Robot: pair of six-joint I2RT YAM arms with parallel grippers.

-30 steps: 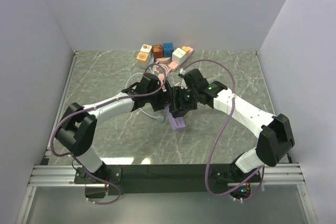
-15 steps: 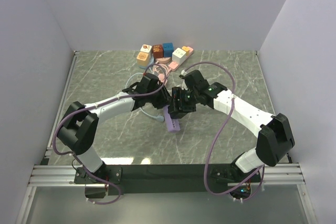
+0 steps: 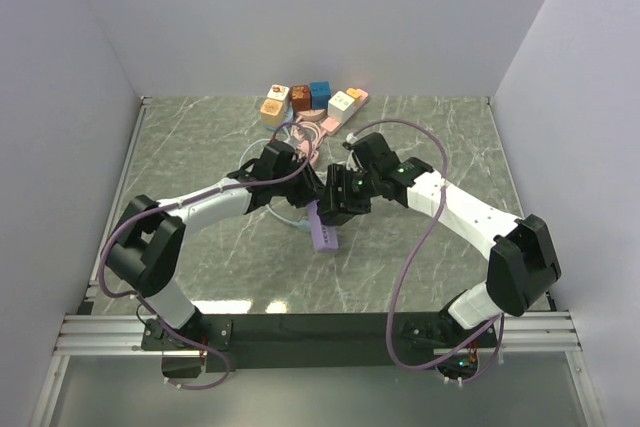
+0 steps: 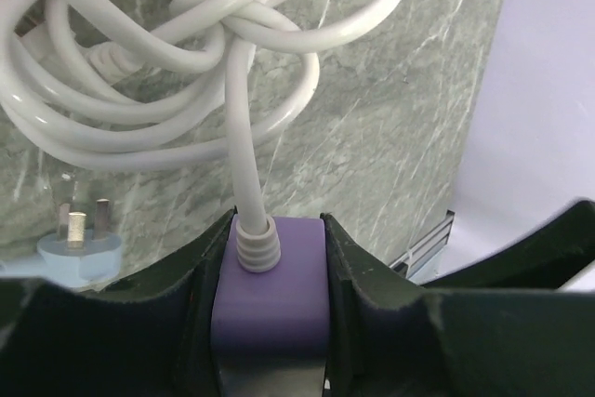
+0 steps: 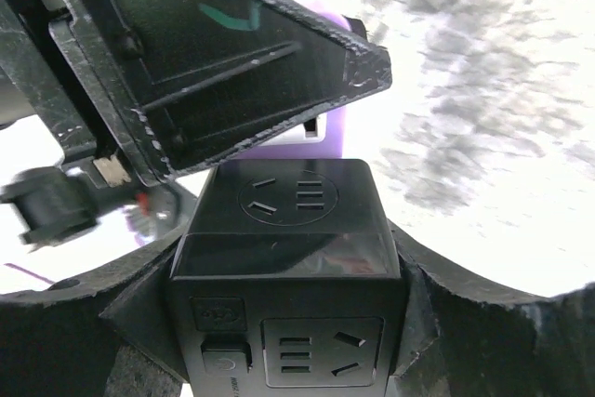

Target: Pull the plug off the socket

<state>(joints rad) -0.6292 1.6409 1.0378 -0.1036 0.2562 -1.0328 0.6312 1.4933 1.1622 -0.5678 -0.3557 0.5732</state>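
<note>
Purple power strip: block-shaped body, white ribbed cable collar on its upper face. Located mid-bench, raised off the surface, between the two hands; in the top view, its purple end [image 3: 325,232] projects toward the near edge.
Left hand [image 4: 276,230]: pinching the purple power strip, one finger flat on each side face.
Black cube socket [image 5: 284,258]: outlet slots on top and on the near face, small switch at lower left. Purple power strip showing just behind its far edge; seated or free cannot be told.
Right hand [image 5: 284,271]: pressed on the black cube socket from both sides, fingers well apart to span it.
White cable [image 4: 167,62]: running from the power strip's collar into a loose knotted coil lying on the bench [image 4: 390,99].
Pale blue pin plug [image 4: 79,246]: flat on the bench beside the coil, pins up.
Coloured cube sockets [image 3: 310,99]: cluster at the far edge, well apart from both hands, with pink cable [image 3: 305,132] trailing nearer.
</note>
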